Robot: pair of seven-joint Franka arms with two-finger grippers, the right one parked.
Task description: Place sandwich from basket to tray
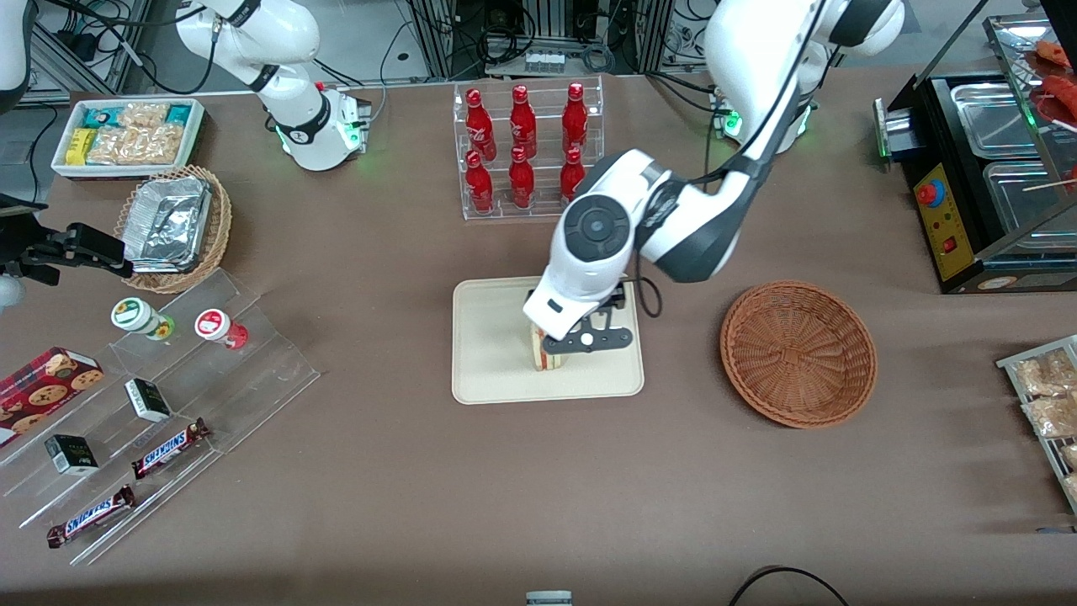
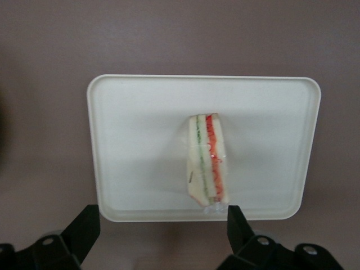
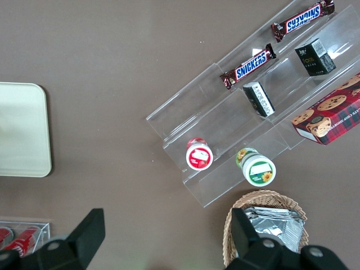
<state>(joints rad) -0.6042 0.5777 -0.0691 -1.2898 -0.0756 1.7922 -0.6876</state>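
The sandwich (image 2: 206, 160) stands on its edge on the tray (image 2: 140, 118), wrapped in clear film, with its red and green filling facing up; the basket (image 1: 798, 353) sits empty on the table (image 1: 379, 471) toward the working arm's end. The gripper (image 1: 580, 341) hangs well above the sandwich with its fingers (image 2: 239, 222) spread wide and touching nothing, so the sandwich looks released. To finish well, the arm should probably stay clear of the sandwich, since the narrow upright wedge could tip at a brush from a finger. The wrist view shows the clear gap between fingers and sandwich and the filling layers; the front view hides most of the sandwich under the arm, but alone shows the empty basket and the tray's place on the table
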